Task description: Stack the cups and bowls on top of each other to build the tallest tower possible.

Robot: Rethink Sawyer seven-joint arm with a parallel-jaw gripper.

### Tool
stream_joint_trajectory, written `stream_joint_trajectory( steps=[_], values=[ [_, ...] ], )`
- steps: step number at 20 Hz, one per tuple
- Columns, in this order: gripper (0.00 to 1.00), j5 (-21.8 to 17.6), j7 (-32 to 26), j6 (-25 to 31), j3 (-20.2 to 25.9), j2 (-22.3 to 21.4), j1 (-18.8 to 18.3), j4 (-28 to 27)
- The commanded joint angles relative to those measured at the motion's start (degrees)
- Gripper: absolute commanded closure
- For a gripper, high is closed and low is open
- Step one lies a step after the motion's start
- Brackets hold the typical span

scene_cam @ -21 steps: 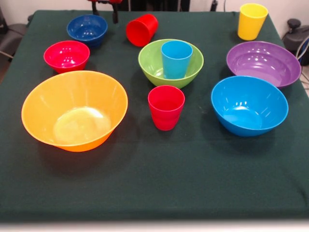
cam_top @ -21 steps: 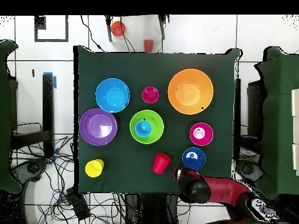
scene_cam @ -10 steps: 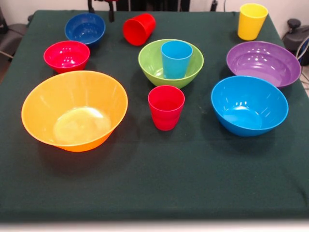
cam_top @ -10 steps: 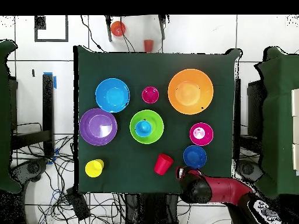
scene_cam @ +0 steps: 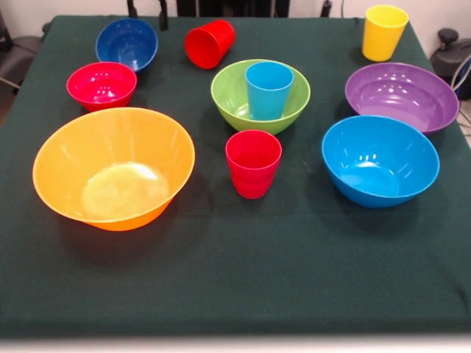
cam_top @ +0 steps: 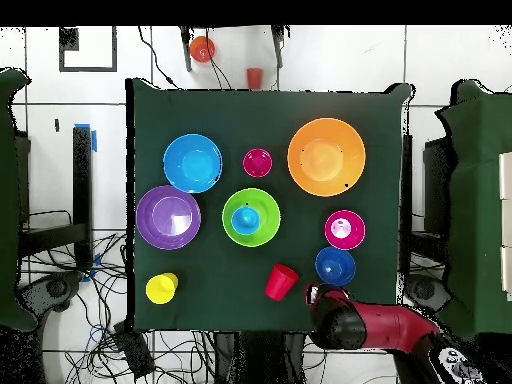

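My gripper shows only as two dark fingers, standing apart and open, at the far rim of the small dark blue bowl, which is tilted. In the overhead view the arm ends beside that bowl. A red cup lies on its side next to it. The light blue cup stands inside the green bowl. Another red cup stands upright in the middle. The orange bowl, small red bowl, blue bowl, purple bowl and yellow cup stand singly.
Everything sits on a dark green cloth-covered table. Overhead, a small orange object and a small red one lie on the floor beyond the table's edge, among cables.
The gripper has shifted left in the front view. The dark blue bowl slid left with it and tipped up. The lying red cup rolled slightly left.
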Motion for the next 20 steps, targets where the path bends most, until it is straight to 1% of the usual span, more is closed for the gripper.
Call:
stream_joint_trajectory(
  steps=[1, 6, 11, 16, 18, 20],
  values=[
    [0.00, -0.83, 0.88, 3.55, 4.45, -1.18, 2.81, 1.26],
    [0.00, -0.60, 1.06, 3.77, 4.54, -2.57, 3.25, 2.12],
    [0.00, 0.03, 2.55, 3.36, 3.75, -3.36, 4.95, 2.63],
    [0.00, 0.86, 1.78, 5.02, 4.45, -4.96, 4.93, 3.44],
    [0.00, 1.05, 1.98, 5.12, 4.31, -5.32, 5.34, 3.73],
    [0.00, 0.91, 2.41, 4.57, 4.02, -4.79, 5.87, 3.46]
  ],
)
